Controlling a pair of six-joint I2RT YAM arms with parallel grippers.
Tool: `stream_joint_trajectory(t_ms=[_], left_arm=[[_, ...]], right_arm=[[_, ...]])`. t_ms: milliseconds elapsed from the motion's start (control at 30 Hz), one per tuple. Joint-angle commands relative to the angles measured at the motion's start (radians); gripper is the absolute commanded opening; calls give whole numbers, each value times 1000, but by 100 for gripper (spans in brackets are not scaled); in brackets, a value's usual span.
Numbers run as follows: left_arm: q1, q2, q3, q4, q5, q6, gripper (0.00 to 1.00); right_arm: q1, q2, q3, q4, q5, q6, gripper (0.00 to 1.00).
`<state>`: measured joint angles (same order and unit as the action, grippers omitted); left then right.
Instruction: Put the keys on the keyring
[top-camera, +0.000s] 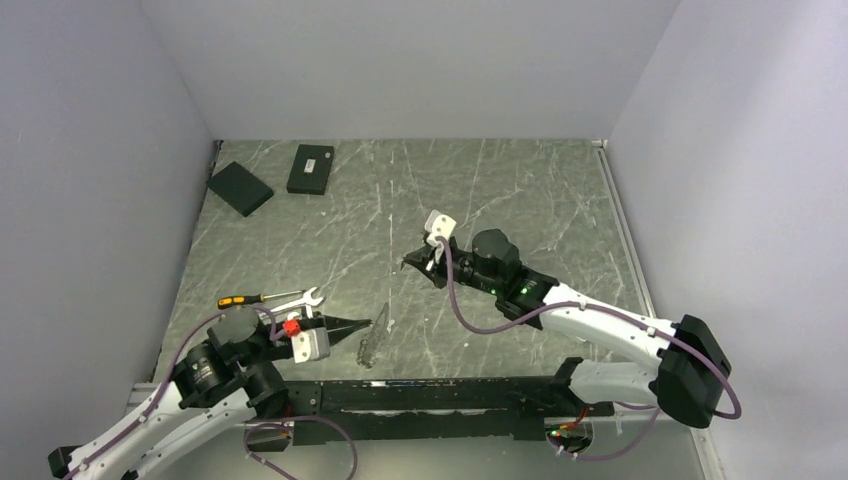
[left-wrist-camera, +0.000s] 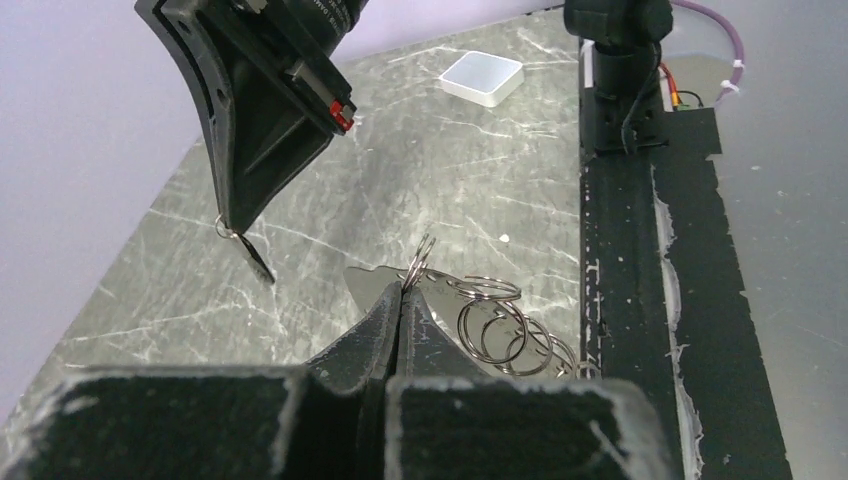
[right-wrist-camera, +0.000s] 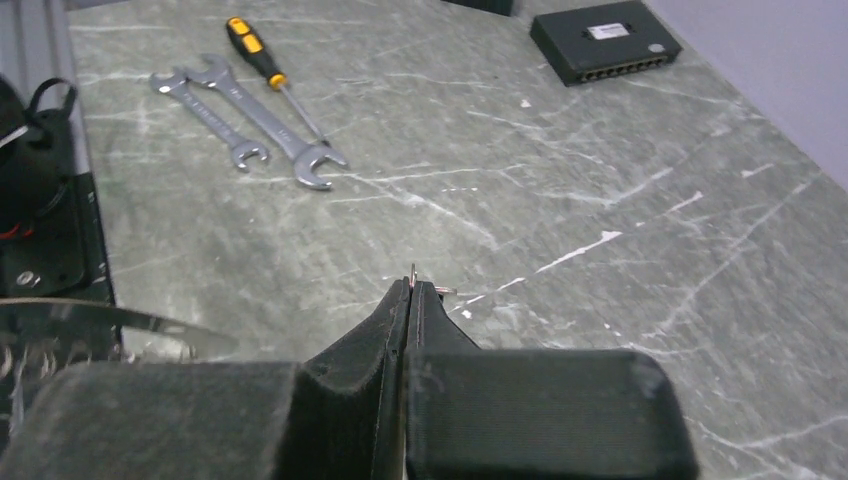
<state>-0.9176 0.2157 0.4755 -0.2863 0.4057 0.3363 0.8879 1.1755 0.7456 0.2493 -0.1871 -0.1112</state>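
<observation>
My left gripper (left-wrist-camera: 402, 288) is shut on a small split ring (left-wrist-camera: 424, 252) standing up from a flat silver metal strip (left-wrist-camera: 372, 283). The strip carries several more wire split rings (left-wrist-camera: 500, 330) and is held well above the table near the front (top-camera: 373, 340). My right gripper (top-camera: 405, 263) is shut on a tiny ring (right-wrist-camera: 413, 274). In the left wrist view a thin dark key-like piece (left-wrist-camera: 259, 259) hangs under its tips (left-wrist-camera: 232, 222). It hovers left of and beyond the strip. No large hoop fringed with keys is in view.
Two silver wrenches (right-wrist-camera: 270, 125) and a yellow-handled screwdriver (right-wrist-camera: 262, 62) lie at the left (top-camera: 270, 298). Two black boxes (top-camera: 240, 188) (top-camera: 311, 169) sit at the back left. A black rail (top-camera: 430, 395) runs along the near edge. A white square pad (left-wrist-camera: 482, 78) lies to the right.
</observation>
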Motion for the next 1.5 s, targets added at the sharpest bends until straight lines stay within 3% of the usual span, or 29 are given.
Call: stream_joint_trajectory(t_ms=[0,333,500,733,1000,1267,1467], left_arm=[[4,38,43,49,94,26,0],[4,128,53,108,95,14,0],[3,111,28,223,23,-197,0],[4,89,-3,278,41,-389,0],[4,204,45,249,118,-542,0],[4,235,-1,302,-66,-721,0],[5,281,-26,364,-61,-772,0]], right_arm=[[26,-52,-45,86,-124,-75,0],[111,-148,-133,104,-116,-196,0],[143,-165,-191,148,-80,-301,0],[174,-142,-201,194,-30,-362,0],[181,-145,-216,255,59,-397,0],[191,-190,-240,258,74,-398,0],[234,-215,-268,253,76,-447,0]])
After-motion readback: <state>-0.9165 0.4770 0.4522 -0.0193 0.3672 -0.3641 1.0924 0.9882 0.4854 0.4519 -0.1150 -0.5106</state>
